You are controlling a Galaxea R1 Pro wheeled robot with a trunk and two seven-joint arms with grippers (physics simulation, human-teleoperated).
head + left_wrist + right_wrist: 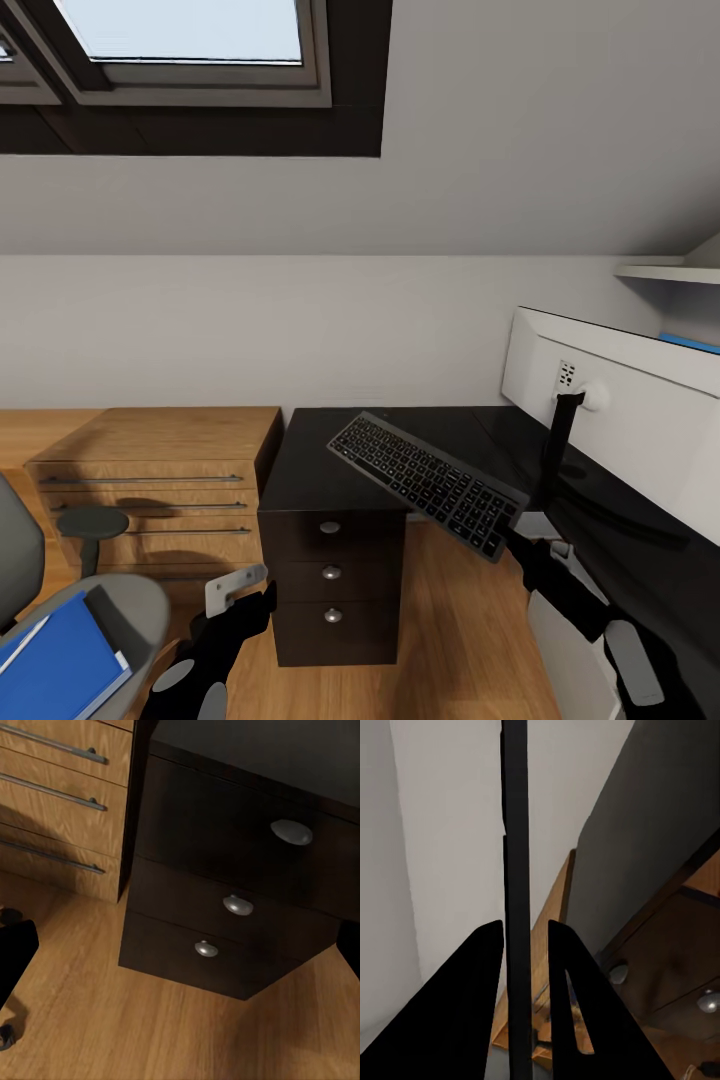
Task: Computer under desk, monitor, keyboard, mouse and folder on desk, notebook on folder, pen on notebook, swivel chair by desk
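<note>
Ceiling: sloped, grey-white, with a dark-framed skylight letting in daylight.
Wall: plain white wall.
Floor: wooden plank floor.
Furniture: light wooden dresser against the wall; white shelf at the right.

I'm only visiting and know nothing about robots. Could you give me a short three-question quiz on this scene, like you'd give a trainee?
1. True or false: the keyboard lies flat on the black desk.
2. Multiple choice: where is the blue folder? A) on the desk B) on the swivel chair C) on the floor
3. Fill in: the right end effector is shut on the ____.

Key
1. False. It is held tilted in the air above the desk.
2. B. It rests on the chair's seat.
3. Keyboard. In the right wrist view its thin edge runs between the two fingers.
</note>
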